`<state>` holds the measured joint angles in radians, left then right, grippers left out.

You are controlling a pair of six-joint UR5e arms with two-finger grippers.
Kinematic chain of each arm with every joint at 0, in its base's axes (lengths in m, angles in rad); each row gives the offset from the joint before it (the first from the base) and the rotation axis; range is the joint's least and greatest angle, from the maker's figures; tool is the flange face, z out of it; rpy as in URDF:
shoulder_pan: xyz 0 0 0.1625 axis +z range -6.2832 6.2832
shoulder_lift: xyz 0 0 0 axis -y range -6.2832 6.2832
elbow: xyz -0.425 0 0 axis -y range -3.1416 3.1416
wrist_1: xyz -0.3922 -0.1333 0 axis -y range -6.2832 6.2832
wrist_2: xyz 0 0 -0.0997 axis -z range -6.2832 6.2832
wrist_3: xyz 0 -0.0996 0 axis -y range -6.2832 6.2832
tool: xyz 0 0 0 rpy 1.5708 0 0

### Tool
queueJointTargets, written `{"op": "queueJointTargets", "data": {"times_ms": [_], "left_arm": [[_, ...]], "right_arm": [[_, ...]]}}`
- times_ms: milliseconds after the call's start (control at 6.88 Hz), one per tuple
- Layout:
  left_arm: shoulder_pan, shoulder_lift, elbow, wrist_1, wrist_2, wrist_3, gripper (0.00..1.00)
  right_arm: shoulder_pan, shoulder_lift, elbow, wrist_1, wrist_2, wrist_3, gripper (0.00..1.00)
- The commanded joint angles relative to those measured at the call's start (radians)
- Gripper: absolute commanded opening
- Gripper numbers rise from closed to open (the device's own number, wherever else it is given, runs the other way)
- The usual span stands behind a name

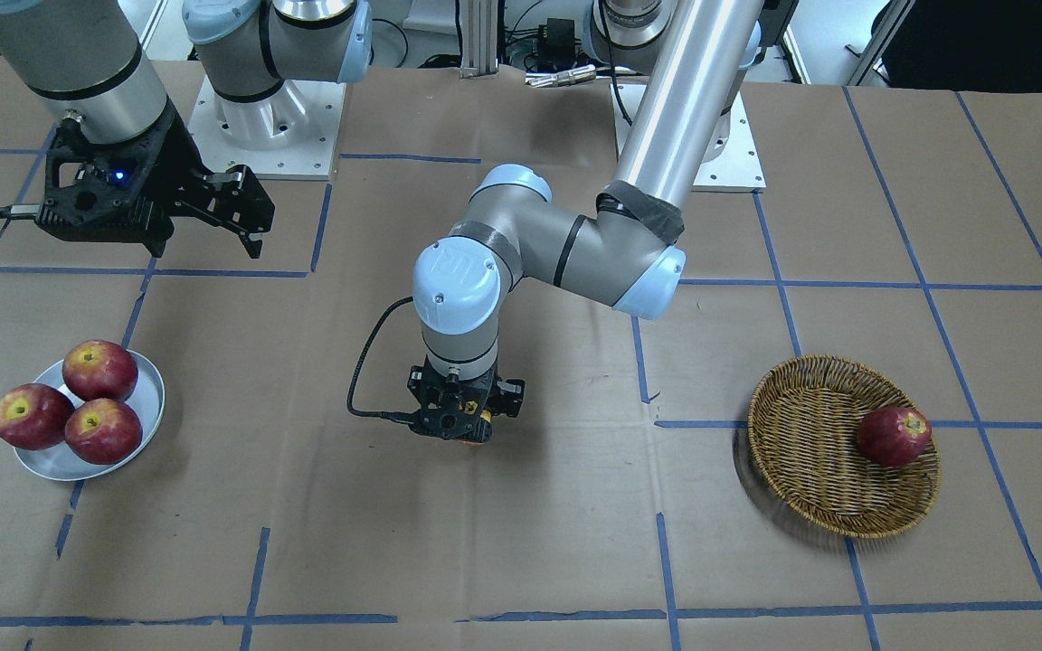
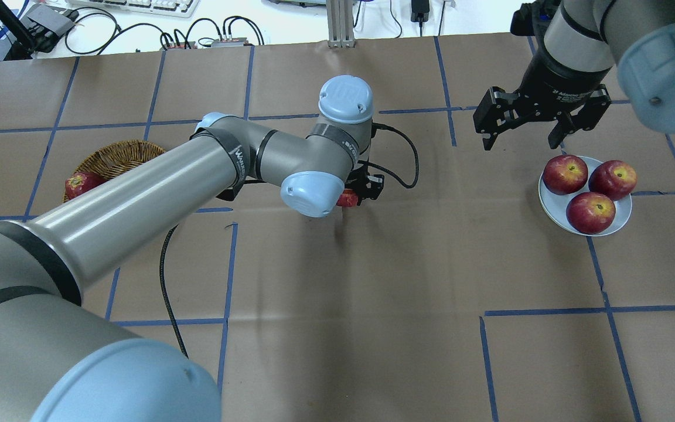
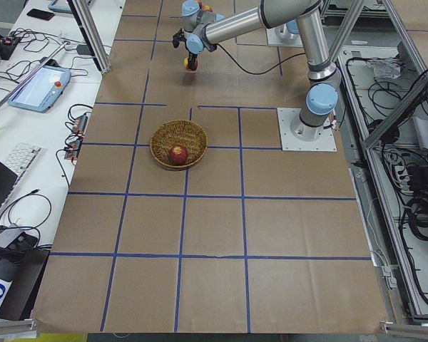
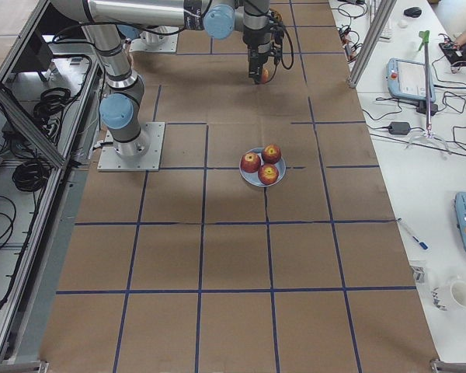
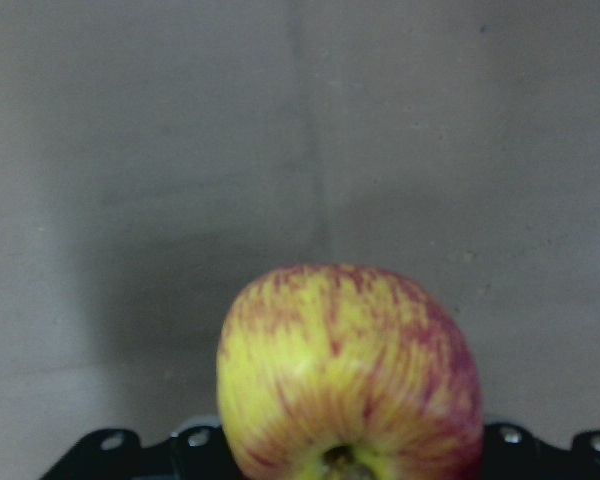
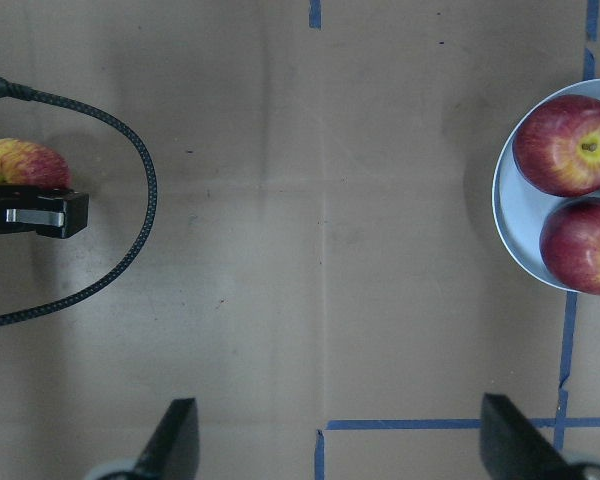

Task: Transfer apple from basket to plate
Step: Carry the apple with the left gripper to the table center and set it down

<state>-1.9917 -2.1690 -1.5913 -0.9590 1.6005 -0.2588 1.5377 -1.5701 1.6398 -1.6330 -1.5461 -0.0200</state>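
Note:
The pale apple (image 5: 350, 370), red streaked with yellow, is held in my left gripper (image 2: 356, 194) above the middle of the table. It shows beside the gripper in the overhead view (image 2: 346, 199) and in the right wrist view (image 6: 20, 162). The wicker basket (image 1: 810, 452) holds one dark red apple (image 1: 892, 436). The grey-blue plate (image 1: 148, 380) carries three dark red apples. My right gripper (image 2: 524, 143) is open and empty, hovering just behind the plate (image 2: 553, 204).
The left arm's forearm crosses over part of the basket (image 2: 120, 155) in the overhead view. A black cable (image 2: 402, 161) loops off the left wrist. Brown paper with blue tape lines covers the table.

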Motion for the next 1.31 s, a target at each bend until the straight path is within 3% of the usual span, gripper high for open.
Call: {"op": "queueJointTargets", "data": {"times_ms": [0,291,727,1164], "left_arm": [[-0.012,-0.012,-0.001,0.026,0.003,0.007,0.49],[-0.012,-0.014,-0.004,0.026,0.003,0.009,0.98],[-0.006,0.052,0.005,-0.001,0.004,0.010,0.99],[0.138,0.353,0.025,-0.383,-0.002,0.151,0.99]], "right_arm": [[-0.001,-0.001,0.000,-0.001,0.000,0.002,1.00],[-0.001,0.001,0.001,-0.001,0.000,0.000,1.00],[-0.001,0.001,0.000,-0.002,-0.003,-0.002,1.00],[0.001,0.008,-0.011,-0.004,-0.005,-0.002,1.00]]}}
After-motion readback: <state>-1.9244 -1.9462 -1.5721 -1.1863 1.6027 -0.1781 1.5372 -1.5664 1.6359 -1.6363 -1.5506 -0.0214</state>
